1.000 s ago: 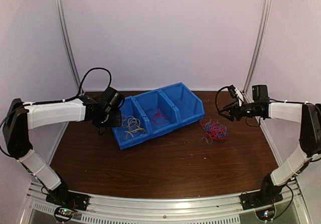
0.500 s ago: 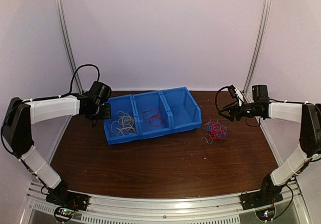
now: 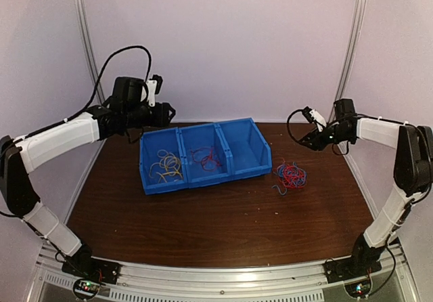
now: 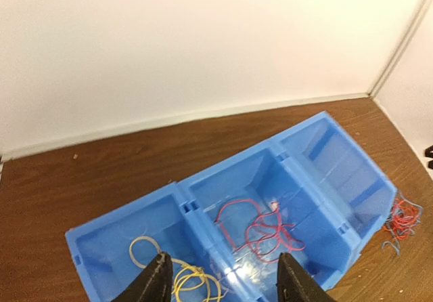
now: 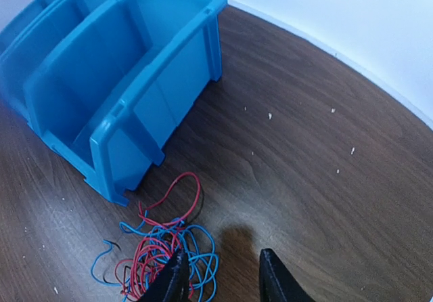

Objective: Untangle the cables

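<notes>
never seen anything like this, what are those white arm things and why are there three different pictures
These are two robot arms bolted to the near edge of a brown table. The wide picture comes from a fixed camera above and behind them. The other two come from a small camera on each wrist, so the dark prongs at the bottom are that arm's own fingers: the left gripper and the right gripper. On the table stands a blue bin with three compartments: yellow wires in the left one, red wires in the middle, nothing in the right. Right of the bin lies a tangle of red and blue wires. Both grippers are open and hold nothing.
</notes>
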{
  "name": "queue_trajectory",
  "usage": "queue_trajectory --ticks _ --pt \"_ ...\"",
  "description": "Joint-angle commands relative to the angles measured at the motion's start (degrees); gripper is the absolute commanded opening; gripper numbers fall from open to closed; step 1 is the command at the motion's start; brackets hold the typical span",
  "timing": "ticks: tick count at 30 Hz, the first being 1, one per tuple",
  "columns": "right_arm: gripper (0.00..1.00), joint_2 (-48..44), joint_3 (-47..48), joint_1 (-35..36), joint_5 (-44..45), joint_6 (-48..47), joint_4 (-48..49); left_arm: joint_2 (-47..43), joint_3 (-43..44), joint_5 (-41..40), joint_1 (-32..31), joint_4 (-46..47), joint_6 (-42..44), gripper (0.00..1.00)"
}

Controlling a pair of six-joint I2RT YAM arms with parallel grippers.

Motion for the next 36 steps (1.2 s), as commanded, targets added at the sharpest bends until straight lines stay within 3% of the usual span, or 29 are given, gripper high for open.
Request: queue_trajectory --ticks 1,3,9,14,23,36 --pt "0.35 0.65 0.65 2.55 7.72 -5.46 -9.75 -1.06 0.09 3.57 -4.27 8.22 10.25 0.53" --pt "0.32 1.14 1.02 4.41 12.09 -4.89 -9.5 -2.0 -4.19 4.35 -4.46 11.46 10.77 0.53" --pt "0.33 9.71 10.22 7.1 11.09 -1.41 -15.15 -7.22 -12.06 5.74 -4.42 16.78 11.67 0.54" --pt "0.36 18.74 20.57 9.22 10.32 1.05 -21.66 -9.04 -12.34 3.92 -4.37 16.55 10.81 0.54" --pt "0.37 25.61 26.64 9.91 12.6 3.64 -24.84 -9.26 -12.43 4.2 -4.37 16.27 10.34 0.54" --pt "0.2 27.26 27.02 9.92 6.57 4.6 -27.07 -8.11 -12.12 4.02 -4.37 15.74 10.17 0.55"
